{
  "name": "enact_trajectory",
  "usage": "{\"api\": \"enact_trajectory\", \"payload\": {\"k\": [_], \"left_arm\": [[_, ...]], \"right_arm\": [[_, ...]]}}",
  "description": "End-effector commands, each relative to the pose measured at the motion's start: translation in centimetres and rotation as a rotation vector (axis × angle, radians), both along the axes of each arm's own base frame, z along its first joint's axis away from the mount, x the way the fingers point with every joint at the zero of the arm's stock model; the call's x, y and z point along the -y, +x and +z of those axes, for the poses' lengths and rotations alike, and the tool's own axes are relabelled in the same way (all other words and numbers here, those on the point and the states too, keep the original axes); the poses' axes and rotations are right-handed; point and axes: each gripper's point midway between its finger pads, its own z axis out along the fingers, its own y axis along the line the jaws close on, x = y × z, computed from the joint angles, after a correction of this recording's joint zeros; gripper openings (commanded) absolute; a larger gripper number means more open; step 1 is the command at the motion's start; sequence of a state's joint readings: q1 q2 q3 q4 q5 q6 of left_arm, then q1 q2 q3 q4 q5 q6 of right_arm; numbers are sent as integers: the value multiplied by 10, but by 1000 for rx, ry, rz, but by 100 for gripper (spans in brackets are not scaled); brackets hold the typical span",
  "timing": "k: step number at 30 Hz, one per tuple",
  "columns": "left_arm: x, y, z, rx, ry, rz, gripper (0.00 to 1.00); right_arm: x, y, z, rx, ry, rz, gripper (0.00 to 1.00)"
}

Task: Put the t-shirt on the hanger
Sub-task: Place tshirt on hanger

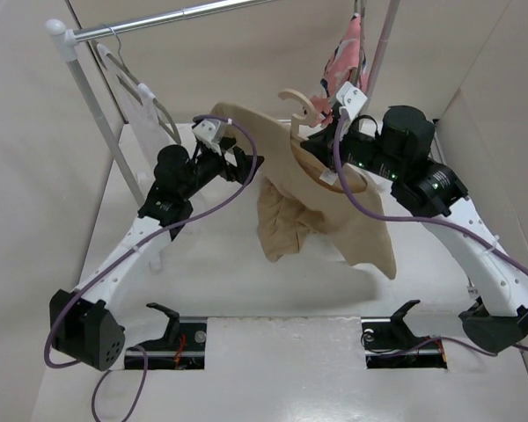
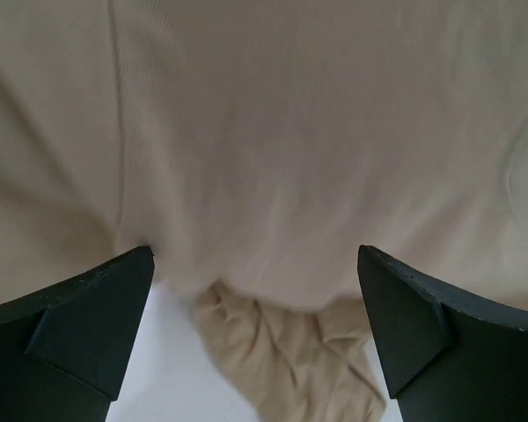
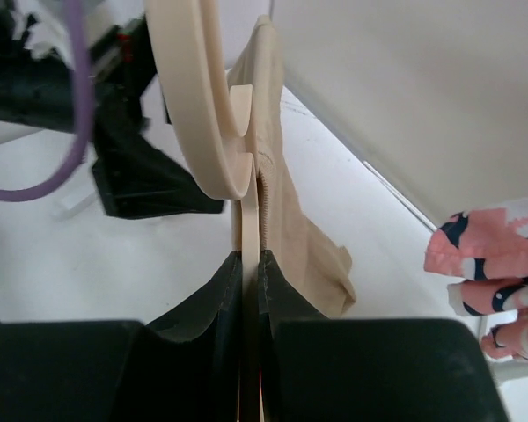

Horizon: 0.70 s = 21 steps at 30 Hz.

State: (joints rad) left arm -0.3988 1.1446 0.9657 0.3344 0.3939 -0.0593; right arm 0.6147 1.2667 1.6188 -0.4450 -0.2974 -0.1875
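I see the hanger (image 3: 194, 105), pale and wood-coloured, held upright above the bench (image 1: 220, 281). My right gripper (image 3: 251, 264) has its jaws pinched narrow on the hanger just below its hook. The tan t-shirt (image 1: 334, 220) is draped over the hanger, with most of its cloth hanging bunched below it. I cannot tell whether it touches the bench. My left gripper (image 2: 255, 264) sits close against the cloth to the left of the hanger, jaws spread wide, holding nothing. The cloth looks soft, light and limp, so it will likely sag and slip. I would pinch a hem or shoulder seam, not loose folds.
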Motion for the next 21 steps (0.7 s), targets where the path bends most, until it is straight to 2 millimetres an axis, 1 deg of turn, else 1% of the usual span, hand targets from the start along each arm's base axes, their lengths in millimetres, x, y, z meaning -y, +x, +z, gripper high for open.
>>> {"api": "enact_trajectory", "payload": {"k": [1,2,3,4,5,6,7,8,9,10,11,12,13,16,19,21], "left_arm": [[18,2,50,76,-152,-80,100],[20,0,52,76,-163,-91,100],[20,0,54,84,-166,-92,100],[20,0,50,75,-171,-93,100],[16,8,47,67,-174,-53,99],[15,10,43,59,-173,-37,95],[16,12,39,50,-170,-36,84],[16,12,38,53,-171,-36,84],[17,10,42,61,-183,-51,67],[15,11,39,60,-191,-52,57],[18,11,40,72,-206,-67,49],[20,8,44,74,-224,-85,35],[20,7,43,72,-233,-87,0],[20,6,45,78,-252,-91,0],[17,7,36,54,-247,-101,0],[20,0,38,96,-208,-138,0]], "right_arm": [[-4,-19,50,141,113,60,0],[-8,-21,45,124,113,71,0],[-7,-24,48,128,126,71,0],[-7,-29,51,135,132,82,0],[-8,-29,50,129,138,82,0],[-9,-29,53,139,145,82,0],[-8,-32,52,131,150,93,0],[-8,-32,52,131,150,93,0],[-9,-32,52,124,156,93,0],[-11,-35,52,123,156,102,0],[-11,-35,52,123,156,102,0],[-11,-35,54,130,162,103,0],[-12,-36,54,130,161,112,0],[-12,-36,54,130,161,112,0],[-11,-34,54,130,162,100,0],[-9,-31,52,123,157,76,0]]}}
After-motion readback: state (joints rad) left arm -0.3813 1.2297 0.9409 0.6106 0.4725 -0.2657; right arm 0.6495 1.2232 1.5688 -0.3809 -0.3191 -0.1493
